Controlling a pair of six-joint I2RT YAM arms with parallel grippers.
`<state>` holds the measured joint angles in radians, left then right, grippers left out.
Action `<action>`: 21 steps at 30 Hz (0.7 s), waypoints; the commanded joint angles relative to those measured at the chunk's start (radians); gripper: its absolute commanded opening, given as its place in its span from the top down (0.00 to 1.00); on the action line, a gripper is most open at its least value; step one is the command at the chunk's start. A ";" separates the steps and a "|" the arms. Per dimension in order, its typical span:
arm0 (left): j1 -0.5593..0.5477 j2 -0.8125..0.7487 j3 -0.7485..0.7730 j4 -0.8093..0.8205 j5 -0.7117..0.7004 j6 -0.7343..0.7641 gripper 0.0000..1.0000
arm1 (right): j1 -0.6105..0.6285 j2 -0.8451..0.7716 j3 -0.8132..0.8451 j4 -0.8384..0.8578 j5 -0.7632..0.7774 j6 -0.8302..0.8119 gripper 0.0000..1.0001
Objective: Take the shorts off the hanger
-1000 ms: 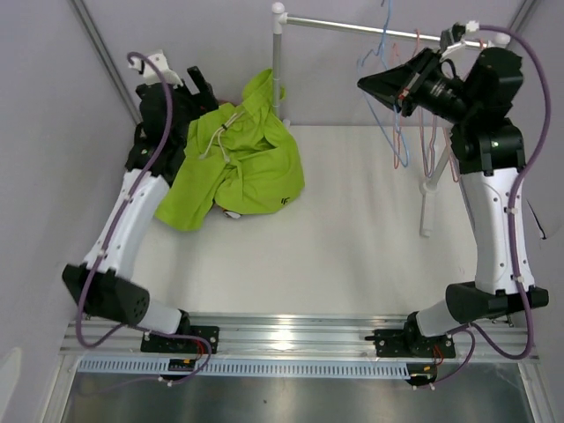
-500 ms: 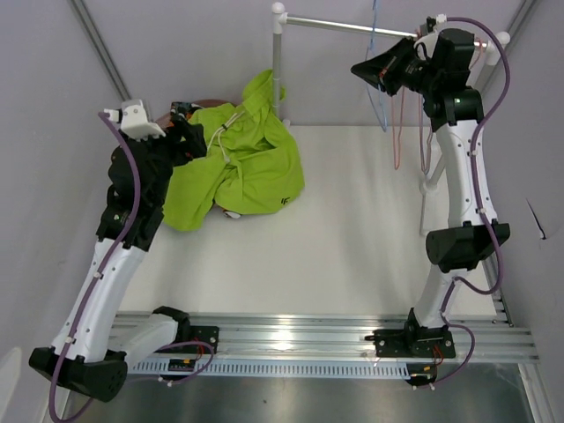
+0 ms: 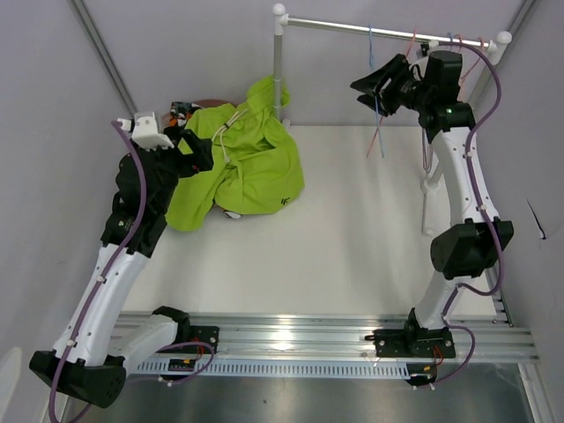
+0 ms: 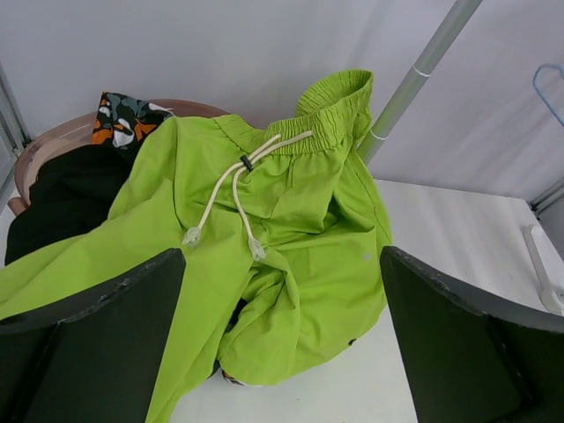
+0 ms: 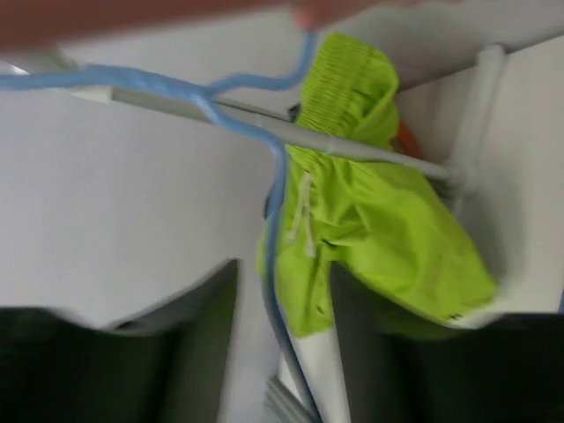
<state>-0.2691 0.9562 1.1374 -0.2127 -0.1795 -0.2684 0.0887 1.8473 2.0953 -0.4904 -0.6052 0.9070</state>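
- Right gripper (image 3: pixel 370 91) has released: its fingers are now apart around the blue hanger (image 5: pixel 275 229), which hangs from the rail (image 3: pixel 352 25) above.
- Left gripper (image 4: pixel 282 256) gapes wide. The shorts (image 3: pixel 247 163) lie heaped on the table (image 3: pixel 352 229) just ahead, with white tabletop to the right.

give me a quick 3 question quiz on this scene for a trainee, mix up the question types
1. True or false: the lime green shorts hang from the blue hanger.
2. The left claw is: A open, B shut on the shorts, C shut on the hanger.
3. What does the blue hanger hook onto?

Key
1. False. The shorts lie in a heap, off the hanger.
2. A
3. The metal rail
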 commanded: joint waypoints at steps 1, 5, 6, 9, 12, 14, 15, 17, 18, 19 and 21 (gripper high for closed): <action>-0.007 0.006 -0.004 0.038 0.029 0.011 0.01 | -0.007 -0.166 -0.047 -0.022 0.080 -0.083 0.20; -0.007 0.007 -0.001 0.026 0.031 0.014 0.01 | -0.007 -0.281 -0.087 -0.095 0.174 -0.158 0.01; -0.007 0.006 0.005 0.018 0.031 0.017 0.01 | -0.006 -0.304 -0.096 -0.108 0.186 -0.177 0.01; -0.009 -0.007 0.025 -0.008 0.026 0.031 0.01 | -0.007 -0.419 -0.174 -0.117 0.222 -0.239 0.00; -0.009 -0.028 0.045 -0.039 0.029 0.040 0.01 | -0.006 -0.537 -0.265 -0.109 0.232 -0.302 0.01; -0.010 -0.037 0.053 -0.063 0.040 0.041 0.01 | -0.006 -0.626 -0.314 -0.129 0.272 -0.339 0.01; -0.010 -0.051 0.044 -0.080 0.046 0.043 0.01 | -0.006 -0.655 -0.325 -0.146 0.295 -0.373 0.01; -0.010 -0.069 0.036 -0.099 0.054 0.054 0.01 | -0.006 -0.719 -0.360 -0.188 0.364 -0.411 0.01; -0.010 -0.088 0.030 -0.123 0.052 0.058 0.01 | -0.006 -0.784 -0.372 -0.201 0.384 -0.451 0.01; -0.010 -0.099 0.015 -0.138 0.048 0.061 0.01 | -0.006 -0.815 -0.385 -0.223 0.412 -0.468 0.01; -0.010 -0.146 -0.001 -0.181 0.019 0.072 0.01 | -0.006 -0.897 -0.412 -0.237 0.412 -0.508 0.01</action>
<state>-0.2722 0.8780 1.1404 -0.3328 -0.1513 -0.2325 0.0849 1.0412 1.7126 -0.6830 -0.2699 0.5163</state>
